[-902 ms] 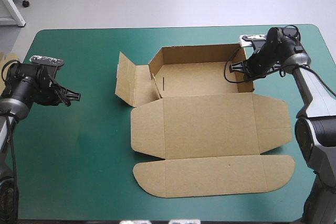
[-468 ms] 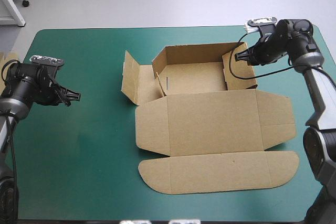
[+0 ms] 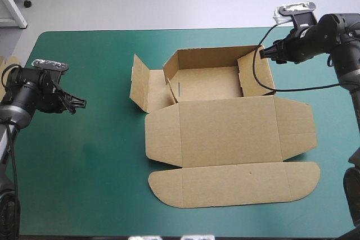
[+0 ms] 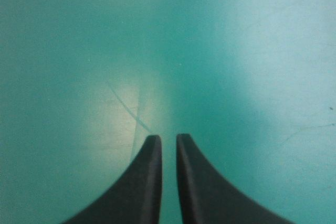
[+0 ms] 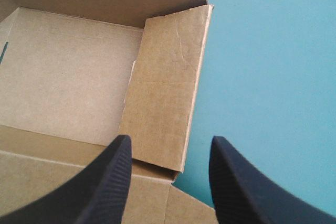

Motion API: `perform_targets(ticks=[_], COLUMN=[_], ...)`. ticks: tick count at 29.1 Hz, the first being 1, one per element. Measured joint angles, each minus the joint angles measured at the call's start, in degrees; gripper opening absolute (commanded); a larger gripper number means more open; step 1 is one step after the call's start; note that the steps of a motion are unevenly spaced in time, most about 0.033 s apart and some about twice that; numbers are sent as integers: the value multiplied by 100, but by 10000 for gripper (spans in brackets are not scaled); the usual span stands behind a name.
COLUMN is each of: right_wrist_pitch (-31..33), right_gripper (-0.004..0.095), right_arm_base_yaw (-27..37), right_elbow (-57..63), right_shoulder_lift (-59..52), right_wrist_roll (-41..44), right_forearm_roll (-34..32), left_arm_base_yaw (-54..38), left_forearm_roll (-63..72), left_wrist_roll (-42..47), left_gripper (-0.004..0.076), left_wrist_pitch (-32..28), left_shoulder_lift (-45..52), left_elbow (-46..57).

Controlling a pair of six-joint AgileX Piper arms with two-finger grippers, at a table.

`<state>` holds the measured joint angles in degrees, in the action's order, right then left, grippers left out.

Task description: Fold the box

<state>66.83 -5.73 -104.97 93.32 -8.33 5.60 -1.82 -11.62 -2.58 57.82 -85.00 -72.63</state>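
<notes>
At the table's left edge a sliver of brown board (image 3: 7,63) shows. Just beside it the left gripper (image 3: 76,104) hangs over the teal-green cover (image 3: 84,155), well apart from the box. In its own wrist view, the left gripper (image 4: 168,140) has its black fingers (image 4: 149,182) drawn together with only a thin slit between them. Nothing sits in that slit, and only bare cover lies ahead.

The brown box (image 3: 219,133) lies in the middle of the table, toward its right half. Its left flap (image 3: 140,82) stands splayed outward. The back wall (image 3: 214,57) is raised along the far side, and the tray floor (image 3: 205,82) lies open below it. The lid panel lies flat toward the near edge, and its rounded tuck flap (image 3: 236,184) lies flat beyond it. The right wall (image 3: 256,74) stands up, leaning slightly inward.

The right gripper (image 3: 263,53) hovers at the box's far right corner, well above the top of that wall. In its wrist view, the right gripper (image 5: 170,140) has its fingers (image 5: 105,182) spread wide, holding nothing. The right wall (image 5: 163,93) lies ahead of them, its outer edge in line with the gap.
</notes>
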Motion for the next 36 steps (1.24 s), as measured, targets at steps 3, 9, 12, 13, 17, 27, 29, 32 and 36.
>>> perform_targets(ticks=[3, 9, 12, 13, 17, 27, 29, 32, 36], right_wrist_pitch=[62, -487, -646, -646, -624, -618, -625, -632, -539], right_gripper=[344, 376, 577, 663, 780, 772, 762, 708, 576], right_arm_base_yaw=[-344, -701, -676, -670, -670, -655, -578, -380, -140], right_elbow=[133, 330, 329, 329, 336, 171, 39, -183, -331], right_shoulder_lift=[-236, -252, -12, 71, 520, 1474, 1667, 1955, 2266], right_wrist_roll=[69, 309, 706, 768, 920, 1067, 1067, 1060, 833], right_forearm_roll=[-262, -752, -1342, -1421, -1484, -1472, -1374, -1149, -770], left_arm_base_yaw=[0, 0, 0, 0, 0, 0, 0, 0, 0], left_forearm_roll=[0, 0, 0, 0, 0, 0, 0, 0, 0], left_wrist_roll=[0, 0, 0, 0, 0, 0, 0, 0, 0], left_gripper=[72, 72, 72, 72, 72, 72, 72, 72, 72], left_wrist_pitch=[0, 11, 19, 19, 19, 19, 24, 24, 24], left_shoulder_lift=[0, 0, 0, 0, 0, 0, 0, 0, 0], left_elbow=[0, 0, 0, 0, 0, 0, 0, 0, 0])
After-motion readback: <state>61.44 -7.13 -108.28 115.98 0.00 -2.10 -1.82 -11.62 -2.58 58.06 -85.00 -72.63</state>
